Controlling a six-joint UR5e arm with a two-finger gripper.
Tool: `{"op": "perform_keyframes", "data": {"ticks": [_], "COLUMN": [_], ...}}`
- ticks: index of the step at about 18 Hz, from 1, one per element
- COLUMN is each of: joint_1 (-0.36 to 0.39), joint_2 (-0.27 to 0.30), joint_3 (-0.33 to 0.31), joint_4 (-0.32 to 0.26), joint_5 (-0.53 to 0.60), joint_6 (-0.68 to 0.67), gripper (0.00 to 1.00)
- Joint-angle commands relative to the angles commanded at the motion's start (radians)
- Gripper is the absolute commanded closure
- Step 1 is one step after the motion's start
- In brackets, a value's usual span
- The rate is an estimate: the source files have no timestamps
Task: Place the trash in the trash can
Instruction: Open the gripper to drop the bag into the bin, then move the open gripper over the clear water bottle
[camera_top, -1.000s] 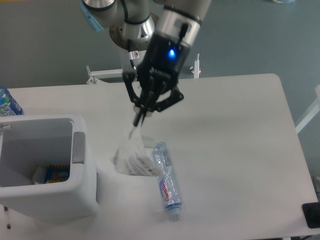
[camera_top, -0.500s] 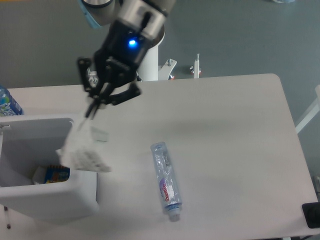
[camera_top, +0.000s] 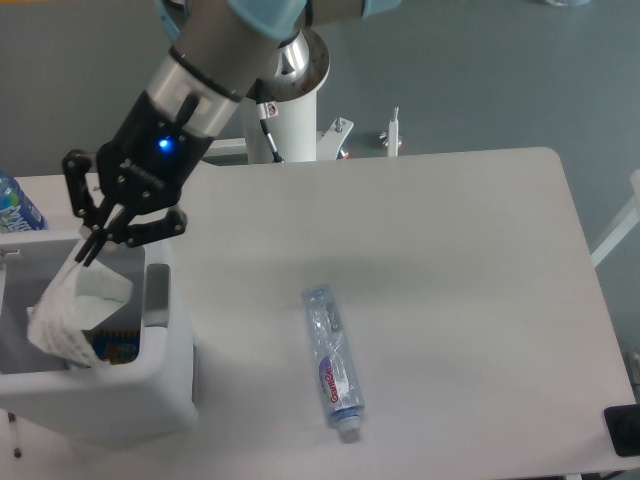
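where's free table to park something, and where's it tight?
Free: the table right of the flattened bottle out to the right edge, and the back strip between bottle and robot base. Tight: the left side, where the trash can, the pincer holding the wrapper, and the blue-labelled bottle sit.

A white rectangular worktop with rounded corners (camera_top: 470, 260) fills most of the view under soft, even light. Behind it lies a plain grey floor (camera_top: 480, 70). A small black object (camera_top: 622, 430) sits at the lower right edge.
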Motion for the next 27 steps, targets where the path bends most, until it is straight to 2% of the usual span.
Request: {"op": "perform_keyframes", "data": {"ticks": [1,3,4,5,10,12,16,19,21,23,25,27], "joint_1": [0.000,0.000,0.000,0.000,0.000,0.009,0.067,0.103,0.112,0.127,0.130,0.135], "joint_2": [0.000,0.000,0.000,0.002,-0.002,-0.009,-0.014,-0.038,-0.052,-0.061,-0.084,-0.116], "joint_3": [0.003,0.003,0.003,0.003,0.020,0.052,0.106,0.135,0.146,0.144,0.135,0.140], "joint_4": [0.000,0.002,0.000,0.002,-0.006,-0.006,-0.006,-0.006,-0.009,-0.023,-0.044,-0.090], "joint_5": [0.003,0.018,0.032,0.058,0.133,0.152,0.316,0.350,0.426,0.495,0.502,0.502], "joint_6": [0.008,0.037,0.041,0.041,0.038,0.026,-0.070,-0.078,-0.078,-0.075,-0.072,-0.063], "gripper": [0.42,0.22,0.06,0.00,0.00,0.00,0.00,0.00,0.00,0.00,0.00,0.00]}}
